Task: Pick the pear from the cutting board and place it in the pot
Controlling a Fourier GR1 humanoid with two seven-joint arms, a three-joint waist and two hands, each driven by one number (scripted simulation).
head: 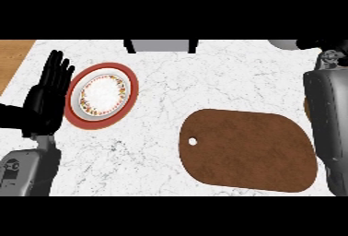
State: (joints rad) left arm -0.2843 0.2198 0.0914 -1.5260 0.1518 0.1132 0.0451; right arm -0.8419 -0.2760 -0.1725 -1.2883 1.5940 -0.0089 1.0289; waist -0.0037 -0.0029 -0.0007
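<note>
At left, the left hand [48, 99] rested open, fingers up, just beside the red-rimmed plate [133, 87]. The brown cutting board [252, 152] lay near right. The right hand [326, 44] sat at the far right edge, grip state unreadable. Pear location: couldn't tell.

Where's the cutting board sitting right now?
In the head view, the brown cutting board lies on the right half of the counter, right of the red-rimmed plate and just left of the right forearm. Nothing lies on it.
</note>
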